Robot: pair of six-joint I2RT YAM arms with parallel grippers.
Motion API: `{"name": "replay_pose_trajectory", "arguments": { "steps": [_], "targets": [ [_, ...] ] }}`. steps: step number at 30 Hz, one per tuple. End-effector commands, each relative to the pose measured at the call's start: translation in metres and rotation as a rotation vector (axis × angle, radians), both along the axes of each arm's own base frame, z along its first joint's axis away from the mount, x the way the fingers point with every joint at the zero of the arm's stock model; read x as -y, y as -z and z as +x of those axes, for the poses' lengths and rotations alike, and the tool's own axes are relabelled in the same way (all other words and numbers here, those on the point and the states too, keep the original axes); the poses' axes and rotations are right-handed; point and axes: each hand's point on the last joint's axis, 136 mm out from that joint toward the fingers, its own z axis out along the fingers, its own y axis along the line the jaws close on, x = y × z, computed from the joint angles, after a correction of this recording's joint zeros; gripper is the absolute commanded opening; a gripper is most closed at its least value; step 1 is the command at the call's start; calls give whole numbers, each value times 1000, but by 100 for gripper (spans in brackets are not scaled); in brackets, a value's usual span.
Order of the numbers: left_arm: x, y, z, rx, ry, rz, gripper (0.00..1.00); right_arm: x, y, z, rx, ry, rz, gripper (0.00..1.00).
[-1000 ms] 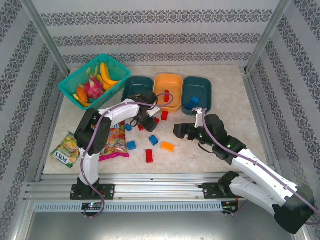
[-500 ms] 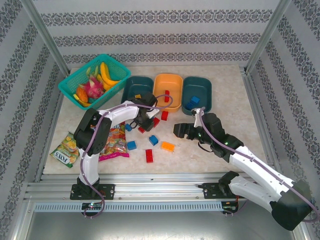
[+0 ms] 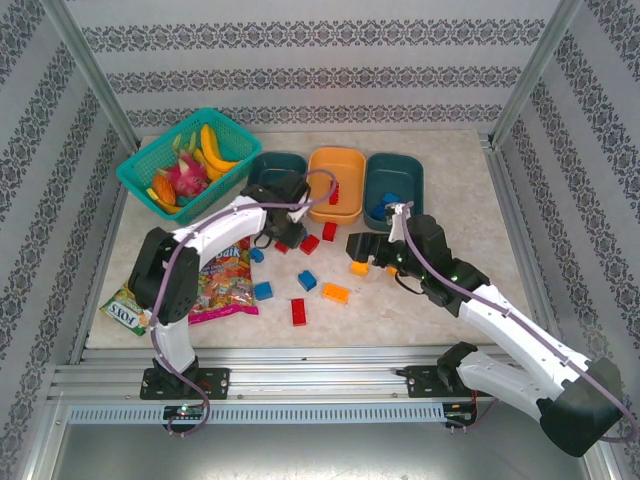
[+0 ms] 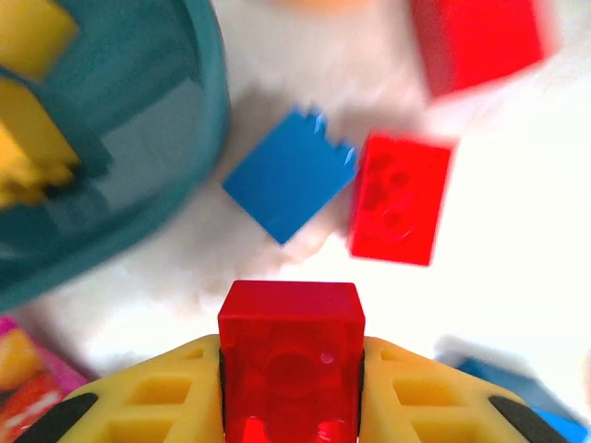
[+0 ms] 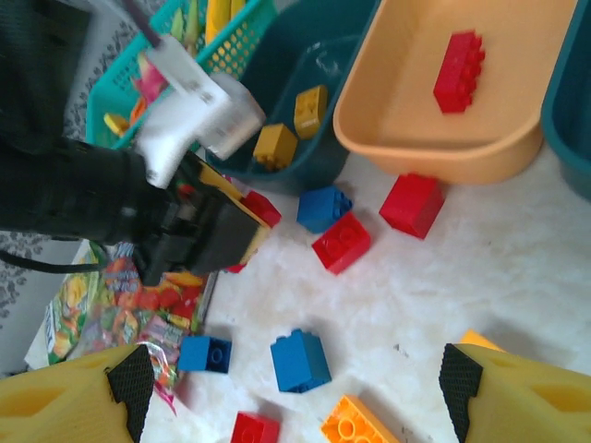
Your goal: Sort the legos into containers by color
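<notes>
A green candy bag (image 3: 122, 305) is lying at the left edge of the desk (image 3: 460, 215), its white lettering too small to read. The left tool (image 4: 291, 392) is clamping a red lego (image 4: 291, 328) just beside the left teal tray (image 4: 138, 166). The right tool (image 5: 294, 383) is hanging with its fingers apart over loose legos (image 5: 298, 360).

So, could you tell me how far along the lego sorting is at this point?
Started, not near done. A red brick lies in the orange tray, yellow bricks in the left teal tray, blue ones in the right teal tray. The left gripper is shut on a second red brick; the right gripper is open over the table. About eight loose bricks, red, blue and orange, lie there.
</notes>
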Motion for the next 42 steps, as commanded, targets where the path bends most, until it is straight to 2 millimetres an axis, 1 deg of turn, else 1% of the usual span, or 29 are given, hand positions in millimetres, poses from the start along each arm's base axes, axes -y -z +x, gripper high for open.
{"name": "replay_pose_trajectory", "arguments": {
  "steps": [1, 2, 5, 7, 11, 13, 15, 19, 22, 27, 28, 30, 32, 35, 38, 42],
  "targets": [
    [15, -51, 10, 25, -98, -132, 32, 15, -34, 22, 99, 122, 40, 83],
    [20, -57, 17, 32, -110, -145, 33, 18, -37, 28, 106, 150, 47, 83],
    [34, -63, 43, 50, -129, -159, 33, 24, -48, 47, 113, 211, 71, 83],
    [40, -63, 63, 64, -145, -146, 33, 28, -55, 59, 121, 239, 74, 83],
    [52, -50, 105, 83, -204, -168, 33, 39, -63, 80, 122, 292, 86, 83],
    [52, -35, 123, 79, -248, -171, 33, 46, -62, 89, 107, 320, 99, 83],
    [52, -22, 134, 76, -275, -167, 33, 51, -60, 93, 94, 337, 99, 82],
    [54, 4, 146, 52, -299, -161, 34, 54, -56, 96, 77, 345, 93, 82],
    [57, 17, 147, 25, -311, -170, 37, 55, -48, 94, 52, 342, 87, 82],
    [57, 35, 141, -28, -326, -162, 48, 57, -34, 89, 13, 349, 83, 82],
    [56, 34, 140, -30, -327, -160, 50, 57, -32, 89, 8, 351, 83, 82],
    [56, 29, 140, -24, -328, -164, 54, 57, -31, 88, 4, 348, 83, 82],
    [57, 19, 141, -7, -324, -177, 59, 57, -32, 88, 6, 346, 80, 82],
    [60, -7, 145, 39, -322, -219, 61, 57, -32, 88, 7, 341, 75, 82],
    [61, -42, 146, 86, -337, -270, 62, 55, -33, 86, 8, 320, 62, 82],
    [55, -91, 137, 141, -372, -337, 66, 49, -35, 80, 20, 265, 18, 80]
  ]
}}
